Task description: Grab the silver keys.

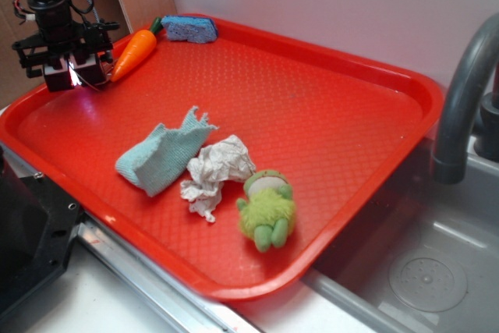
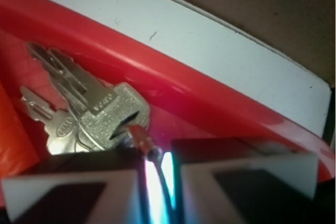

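In the wrist view the silver keys (image 2: 89, 116) lie as a small flat bunch against the red tray's rim (image 2: 173, 85), just ahead of my fingertips. Their thin wire ring runs down into the narrow slit between my two fingers. My gripper (image 2: 157, 156) is closed down to that slit with the wire inside it. In the exterior view my gripper (image 1: 76, 77) sits low at the tray's far left corner, and the keys are hidden behind it. The orange toy carrot (image 1: 134, 52) lies just to its right.
On the red tray (image 1: 374, 76) are a blue sponge (image 1: 189, 29) at the back, a teal cloth (image 1: 160, 157), a crumpled paper (image 1: 214, 173) and a green plush frog (image 1: 267, 207). A grey faucet (image 1: 460, 107) and sink stand to the right.
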Tool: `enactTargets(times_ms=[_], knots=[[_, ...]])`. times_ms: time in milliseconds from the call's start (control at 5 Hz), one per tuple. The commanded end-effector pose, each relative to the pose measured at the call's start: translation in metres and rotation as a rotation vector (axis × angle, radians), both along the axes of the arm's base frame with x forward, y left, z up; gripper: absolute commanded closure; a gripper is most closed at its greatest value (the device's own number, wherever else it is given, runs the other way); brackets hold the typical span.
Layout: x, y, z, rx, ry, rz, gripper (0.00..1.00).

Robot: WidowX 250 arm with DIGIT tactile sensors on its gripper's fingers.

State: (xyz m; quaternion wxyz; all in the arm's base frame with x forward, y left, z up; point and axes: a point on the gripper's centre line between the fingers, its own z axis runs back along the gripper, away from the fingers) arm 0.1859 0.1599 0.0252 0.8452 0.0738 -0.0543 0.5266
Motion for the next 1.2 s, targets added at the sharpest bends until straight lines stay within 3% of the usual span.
enactTargets(times_ms=[0, 200, 400, 600, 800, 1000], knots=[[-0.006, 0.0, 0.011, 0.003, -0.019, -0.019, 1.0], [-0.008, -0.016, 0.032, -0.002, -0.031, -0.086, 1.0], [-0.012, -0.065, 0.081, 0.036, -0.084, -0.336, 1.0], [-0.015, -0.102, 0.127, 0.081, -0.213, -0.581, 1.0], [-0.008, -0.118, 0.175, 0.09, -0.297, -0.813, 1.0], [0.002, -0.115, 0.226, 0.02, -0.292, -0.879, 1.0]])
